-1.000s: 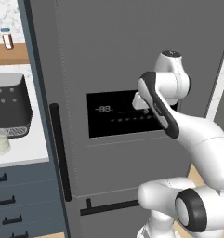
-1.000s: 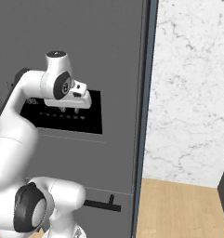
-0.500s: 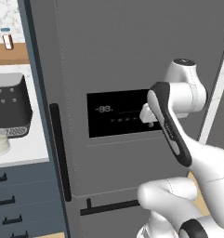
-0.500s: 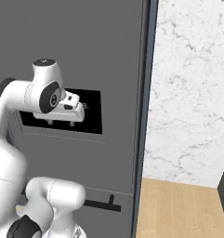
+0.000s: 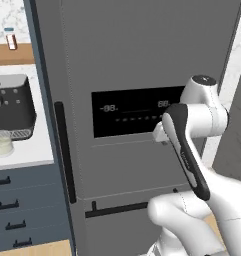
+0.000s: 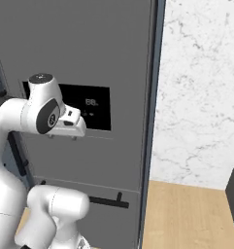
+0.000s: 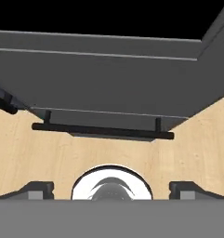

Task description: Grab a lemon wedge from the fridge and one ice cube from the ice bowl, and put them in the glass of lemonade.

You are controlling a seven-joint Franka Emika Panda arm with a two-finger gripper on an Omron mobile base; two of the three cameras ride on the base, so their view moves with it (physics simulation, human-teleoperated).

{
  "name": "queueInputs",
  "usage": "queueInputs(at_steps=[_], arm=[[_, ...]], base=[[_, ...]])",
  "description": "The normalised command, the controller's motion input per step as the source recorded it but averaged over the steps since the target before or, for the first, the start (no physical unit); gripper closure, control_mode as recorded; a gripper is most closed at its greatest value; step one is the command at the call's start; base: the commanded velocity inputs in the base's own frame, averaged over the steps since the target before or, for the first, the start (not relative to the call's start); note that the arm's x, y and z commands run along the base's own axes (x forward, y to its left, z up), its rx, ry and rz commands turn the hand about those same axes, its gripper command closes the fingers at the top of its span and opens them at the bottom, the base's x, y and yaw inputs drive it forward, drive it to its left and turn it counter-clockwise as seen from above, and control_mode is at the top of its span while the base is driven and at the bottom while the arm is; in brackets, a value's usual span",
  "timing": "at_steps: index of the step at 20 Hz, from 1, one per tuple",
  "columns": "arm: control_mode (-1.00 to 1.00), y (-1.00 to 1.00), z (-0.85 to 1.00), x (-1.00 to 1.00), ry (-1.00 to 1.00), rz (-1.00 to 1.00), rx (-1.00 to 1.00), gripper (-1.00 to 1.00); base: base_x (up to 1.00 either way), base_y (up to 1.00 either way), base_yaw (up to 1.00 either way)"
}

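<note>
the fridge stands closed, open-jawed gripper before it.

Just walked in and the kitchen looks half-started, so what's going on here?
The white robot arm stands in front of the tall dark grey fridge, whose doors are shut. Its pincer is open and holds nothing, pointing down at the wooden floor near the fridge's black lower bar handle. No lemon wedge has been fetched yet. A black coffee machine sits on the counter to the left.
</note>
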Motion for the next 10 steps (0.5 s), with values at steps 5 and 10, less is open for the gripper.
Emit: queueInputs(at_steps=[5,10], arm=[[1.00,0.00,0.00,0.00,0.00,0.00,0.00,-1.00],[1.00,0.00,0.00,0.00,0.00,0.00,0.00,-1.00]], base=[[-0.73,0.48,0.02],[-0.09,0.94,0.00]])
